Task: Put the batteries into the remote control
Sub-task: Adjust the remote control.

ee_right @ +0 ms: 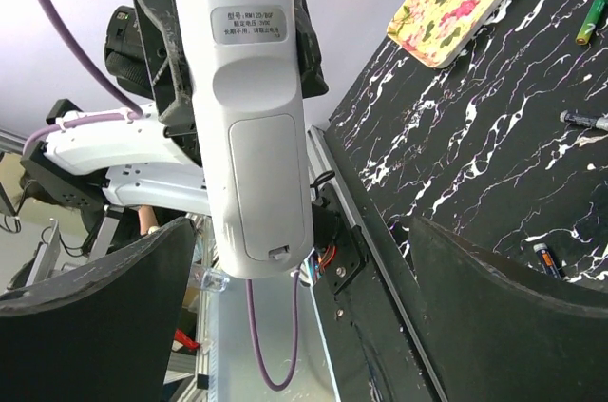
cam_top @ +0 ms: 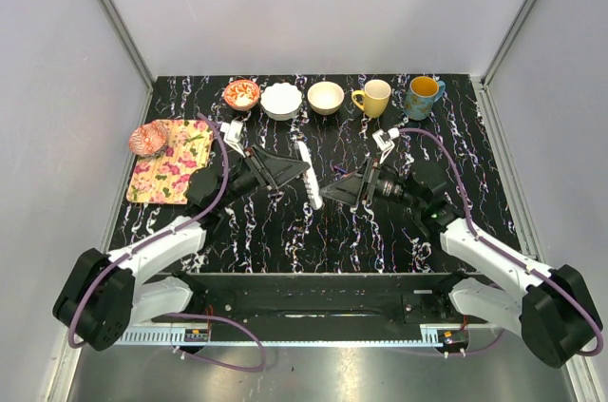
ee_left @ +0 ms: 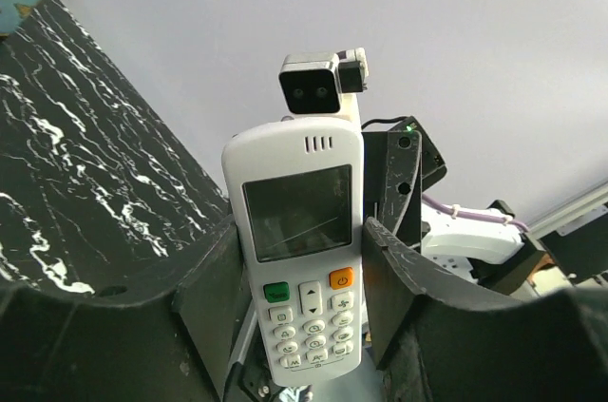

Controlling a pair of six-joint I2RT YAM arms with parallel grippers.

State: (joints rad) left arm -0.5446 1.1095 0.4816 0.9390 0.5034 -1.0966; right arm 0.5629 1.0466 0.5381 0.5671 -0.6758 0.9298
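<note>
**Remote held up, back cover not yet off**
The remote (ee_right: pixel 249 136) is clamped in the left gripper (ee_left: pixel 302 274) over table centre. The right gripper (ee_right: pixel 304 326) stands apart at its 4 o'clock in the top view. Batteries lie on the table (ee_right: pixel 494 164). Advice: push the cover (ee_right: pixel 261 183) straight along the remote, with the left gripper holding firm.

You face a white remote control (ee_left: pixel 299 250) with a grey screen, one green button and one orange button. The table (cam_top: pixel 323 231) is black, veined with white like marble, and on it is a yellow placemat (cam_top: pixel 171 160) printed with pink flowers. You also have a yellow mug (cam_top: pixel 373 97), a blue mug (cam_top: pixel 423 96) with an orange inside, a white bowl (cam_top: pixel 281 100) and purple cables (cam_top: pixel 220 174).
</note>
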